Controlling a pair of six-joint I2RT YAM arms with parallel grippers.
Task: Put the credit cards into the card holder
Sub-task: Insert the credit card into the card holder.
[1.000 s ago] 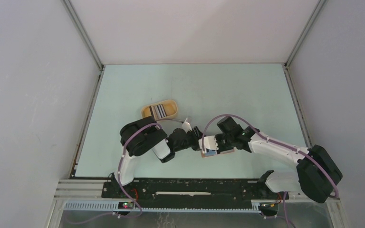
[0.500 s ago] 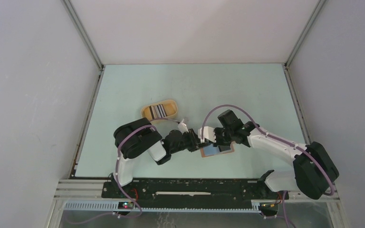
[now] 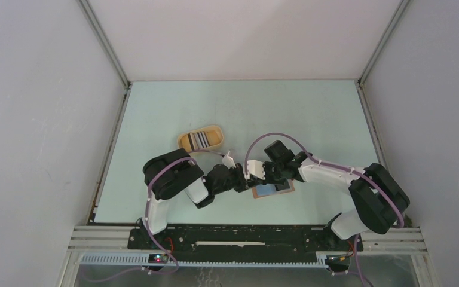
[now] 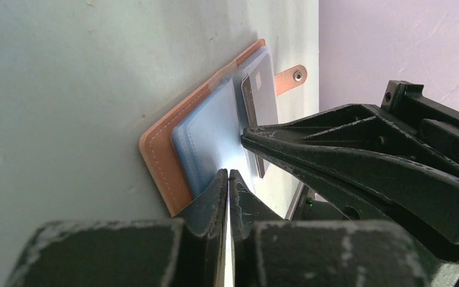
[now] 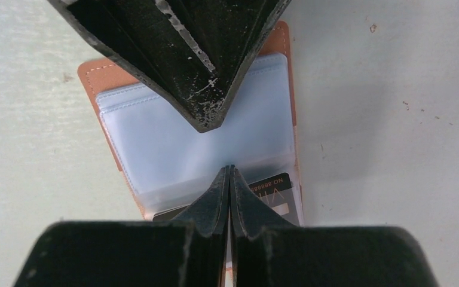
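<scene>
The card holder (image 3: 273, 190) lies open on the table, reddish-brown outside (image 5: 98, 76), blue-grey with clear pockets inside (image 4: 212, 128). One dark credit card (image 5: 270, 184) sits partly tucked in a pocket at the end near its snap tab (image 4: 290, 78). More credit cards (image 3: 201, 139) lie in the yellow oval tray. My left gripper (image 4: 228, 174) and right gripper (image 5: 229, 170) are both shut, tip to tip over the holder's inner pockets. Nothing shows between either pair of jaws. The right fingers (image 4: 334, 149) cross the left wrist view.
The yellow oval tray (image 3: 185, 141) stands left of and behind the grippers. Grey walls and metal rails border the pale green table (image 3: 311, 113). The arm bases and a black rail (image 3: 233, 236) run along the near edge.
The left gripper has closed its jaws. The right arm has shifted left and back, uncovering more of the holder, and both fingertips now meet over its inside.
</scene>
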